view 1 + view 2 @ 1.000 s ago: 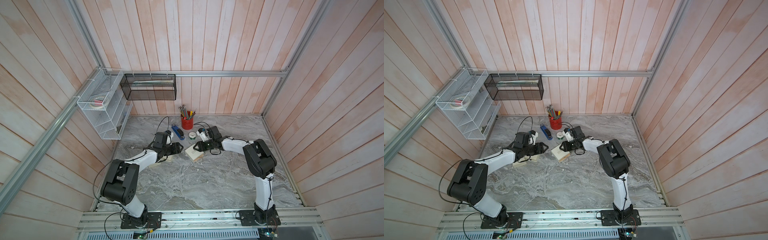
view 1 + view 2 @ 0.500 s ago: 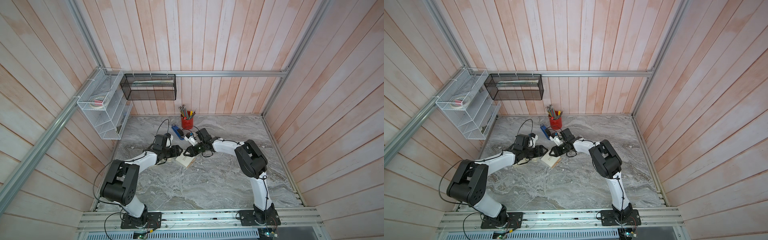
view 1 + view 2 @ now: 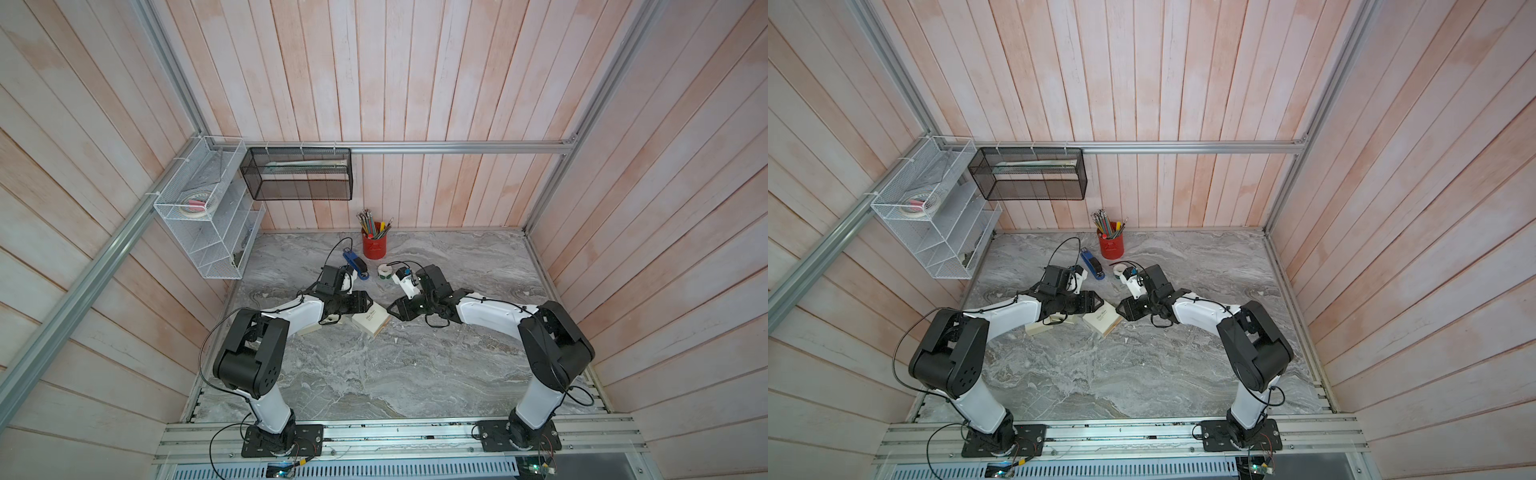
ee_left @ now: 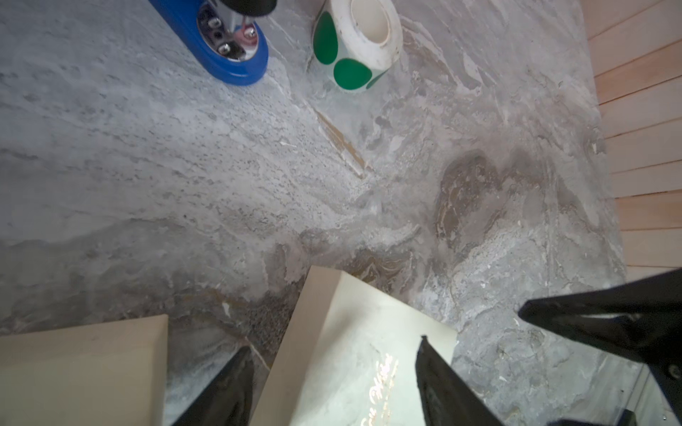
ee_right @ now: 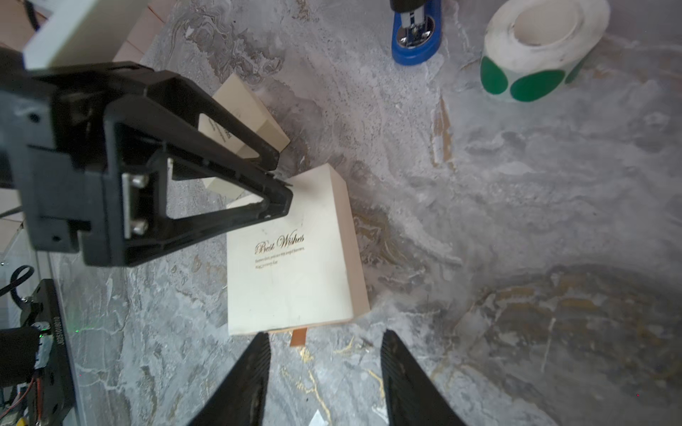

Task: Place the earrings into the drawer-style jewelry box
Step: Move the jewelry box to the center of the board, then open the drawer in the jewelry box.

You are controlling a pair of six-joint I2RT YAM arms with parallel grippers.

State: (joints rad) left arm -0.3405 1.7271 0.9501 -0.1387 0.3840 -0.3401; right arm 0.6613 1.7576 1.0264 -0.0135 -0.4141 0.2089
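Note:
The drawer-style jewelry box (image 3: 372, 322) (image 3: 1102, 323) is a flat cream box with gold "Best Wishes" lettering (image 5: 295, 258), lying on the marble table. A small brown pull tab (image 5: 298, 336) sticks out of its near edge. My left gripper (image 3: 369, 301) (image 4: 334, 345) is open over the box's far end, one finger above the lid and one beside it. My right gripper (image 3: 390, 311) (image 5: 324, 335) is open just off the tab end, with nothing between its fingers. The earrings are out of view.
A second cream box (image 3: 309, 329) (image 5: 240, 118) lies under the left arm. Behind the grippers are a blue stapler (image 3: 355, 264), a green-dot sticker roll (image 3: 384, 271) and a red pencil cup (image 3: 374, 245). A white wire shelf (image 3: 208, 216) and a black mesh basket (image 3: 299, 174) hang on the walls.
The right arm reached left, shifting the jewelry box left and toward the front, then drew back to the right with its jaws a little wider. The left arm barely moved.

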